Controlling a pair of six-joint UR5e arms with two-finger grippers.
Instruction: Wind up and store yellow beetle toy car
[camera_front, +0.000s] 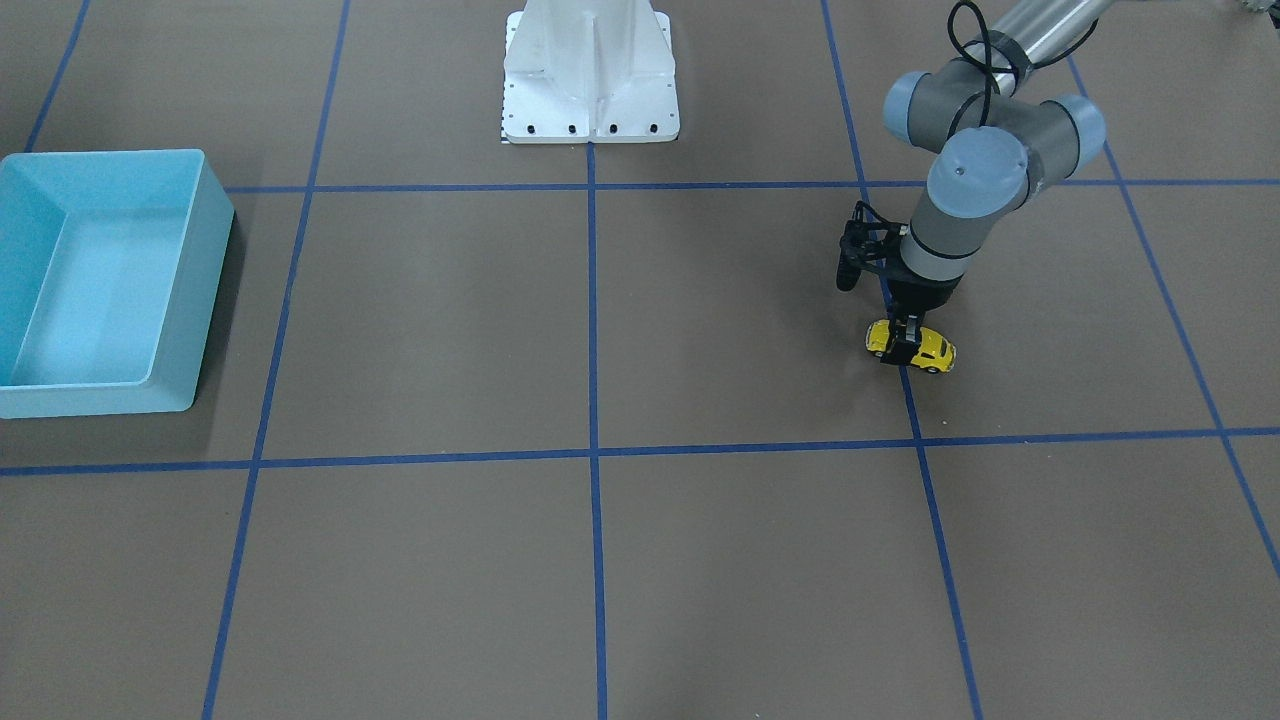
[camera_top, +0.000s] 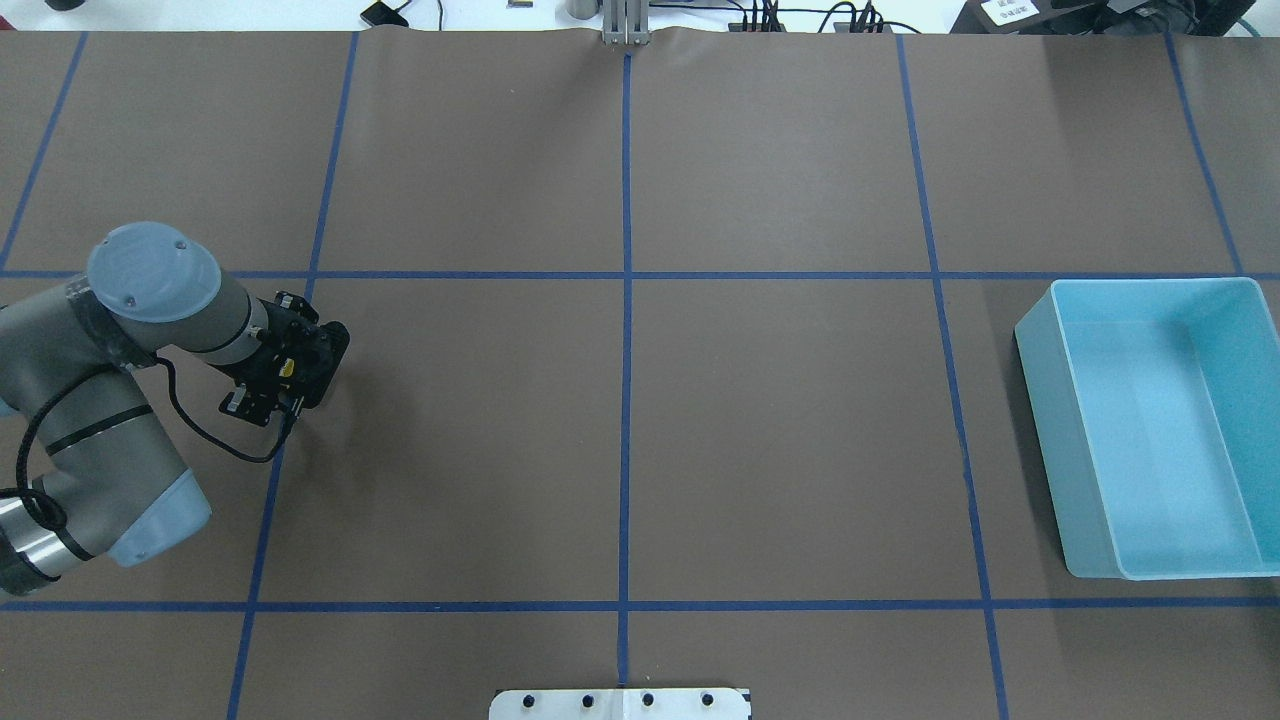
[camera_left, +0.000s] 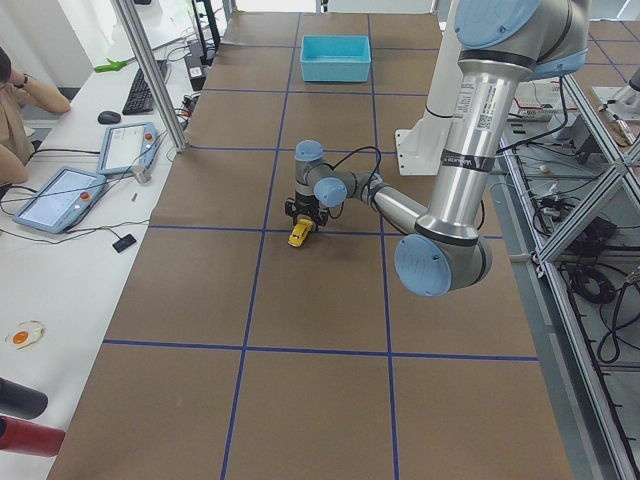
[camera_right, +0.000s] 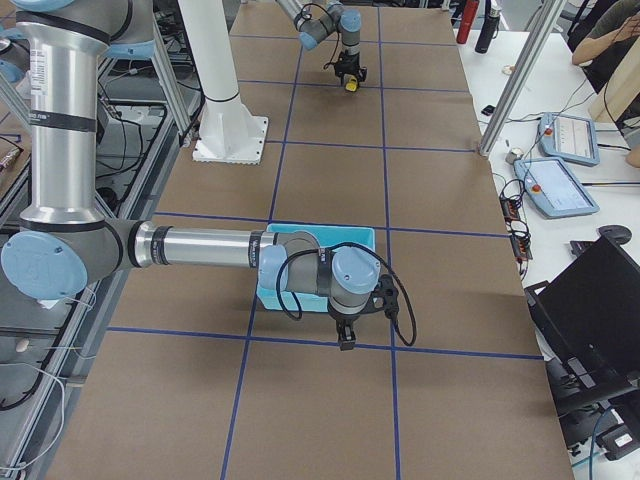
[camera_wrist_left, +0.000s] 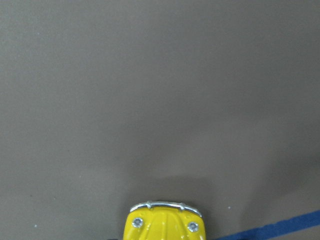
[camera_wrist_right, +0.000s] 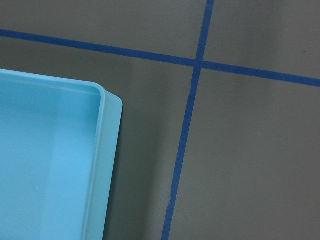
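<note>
Well apart from blue bin (camera_front: 195, 300): yellow beetle toy car (camera_front: 936, 350), left gripper (camera_front: 906, 344) clamped across it; winding likely, backward drag next.

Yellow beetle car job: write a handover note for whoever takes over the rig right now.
Left gripper: closed across the yellow beetle toy car, which looks to be down on the table.
Right gripper: beside the blue bin; open or shut cannot be told.
Done: car grasped. Whether it is wound cannot be told.
Left: wind it if needed, then carry it across to the bin.
</note>
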